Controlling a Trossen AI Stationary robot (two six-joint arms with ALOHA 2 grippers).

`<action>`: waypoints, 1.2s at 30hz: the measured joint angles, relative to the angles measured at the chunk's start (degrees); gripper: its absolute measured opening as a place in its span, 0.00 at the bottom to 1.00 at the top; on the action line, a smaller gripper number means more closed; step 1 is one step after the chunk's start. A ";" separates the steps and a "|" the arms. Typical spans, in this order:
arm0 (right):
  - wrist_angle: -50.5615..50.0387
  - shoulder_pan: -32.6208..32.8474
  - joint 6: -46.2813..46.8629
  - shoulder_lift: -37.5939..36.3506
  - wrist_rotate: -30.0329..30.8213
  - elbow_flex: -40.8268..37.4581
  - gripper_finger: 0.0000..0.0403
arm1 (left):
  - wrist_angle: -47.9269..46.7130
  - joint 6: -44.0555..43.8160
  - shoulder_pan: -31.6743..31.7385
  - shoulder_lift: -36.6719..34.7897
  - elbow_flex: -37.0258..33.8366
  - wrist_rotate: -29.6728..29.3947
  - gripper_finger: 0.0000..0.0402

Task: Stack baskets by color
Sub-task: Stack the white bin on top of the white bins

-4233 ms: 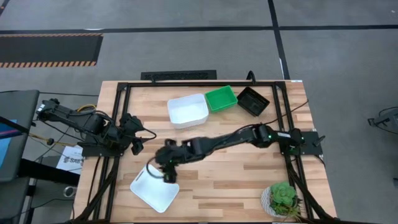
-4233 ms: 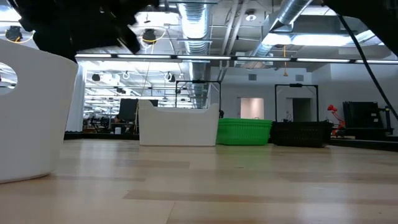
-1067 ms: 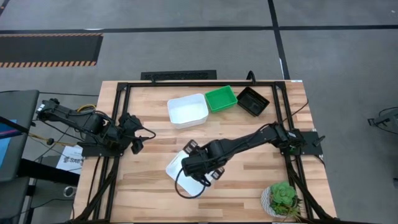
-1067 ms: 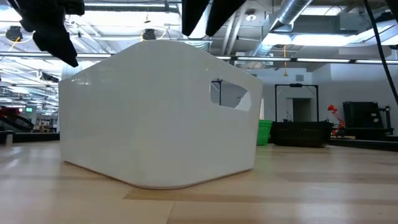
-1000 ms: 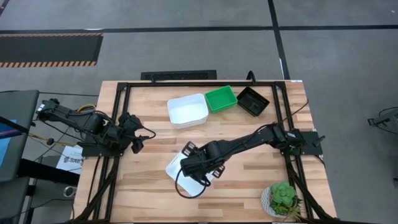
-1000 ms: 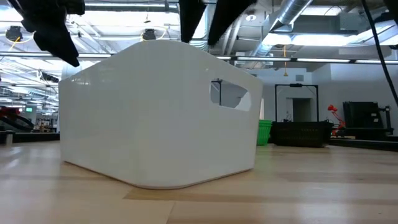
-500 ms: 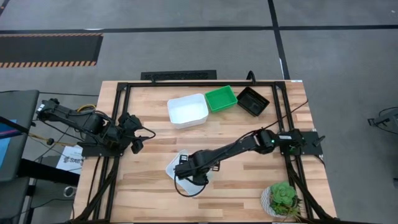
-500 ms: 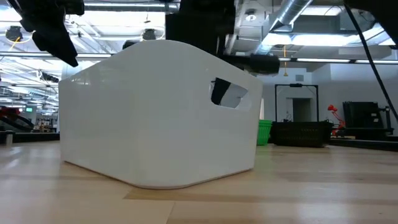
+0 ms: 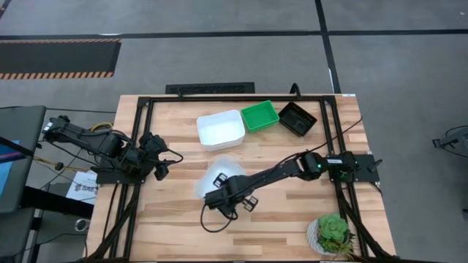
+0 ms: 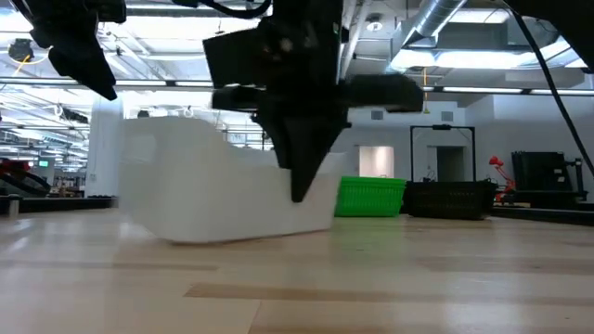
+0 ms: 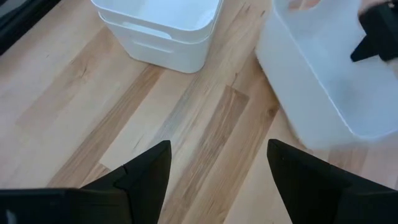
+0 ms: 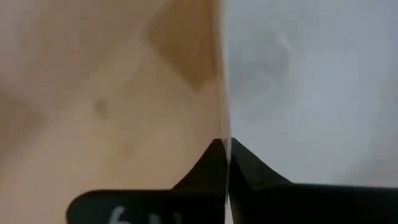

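At mid-table, I am running the right gripper with its fingers pinched tight on the thin wall of a loose white basket, the near wall sandwiched between the two pads in the right wrist view. The basket is sitting, or just leaving, the wood near the table's centre, well apart from the row at the far edge: a white basket that the left wrist view suggests is already two nested, a green basket touching it, and a black basket just beside that.

I am judging the loose basket to be light, stiff moulded plastic with smooth, slippery walls; a rim pinch like this one looks like the sensible hold, though the tub is likely to swing or tilt off one edge, and the cut-out handle may be the surer spot.

The left gripper is waiting with its fingers spread wide at the left side of the table. The loose basket is showing blurred in the low view, so I cannot tell whether its base is touching the table. How many baskets are nested in the green and black piles is also hidden.
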 joint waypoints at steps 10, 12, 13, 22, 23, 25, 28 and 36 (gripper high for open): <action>4.31 0.34 33.48 -0.62 -12.88 0.07 0.01 | 0.00 0.03 0.00 0.00 0.00 -0.07 0.63; 3.94 0.81 34.92 -1.41 -17.08 -0.07 0.01 | -0.02 0.04 0.00 -0.01 0.00 -0.08 0.63; 3.89 0.91 35.10 -2.29 -18.89 -0.18 0.01 | -0.02 0.04 0.01 -0.02 0.00 -0.09 0.63; 0.53 -3.56 34.07 -16.63 -10.17 0.00 0.00 | -0.02 0.57 0.01 -0.02 0.00 -0.75 0.63; 0.28 -4.63 33.38 -17.95 -7.74 -0.02 0.00 | 0.00 0.75 -0.01 -0.02 0.00 -1.01 0.63; 0.68 -7.11 31.82 -20.02 -2.98 -0.02 0.00 | 0.00 1.24 0.01 -0.01 0.00 -1.15 0.63; 1.69 -11.49 29.90 -21.38 1.39 0.05 0.00 | 0.02 1.62 -0.01 0.00 0.00 -1.36 0.63; 6.66 -19.88 19.59 -17.34 1.21 -0.01 0.00 | 0.00 1.62 0.00 -0.02 0.00 -2.56 0.63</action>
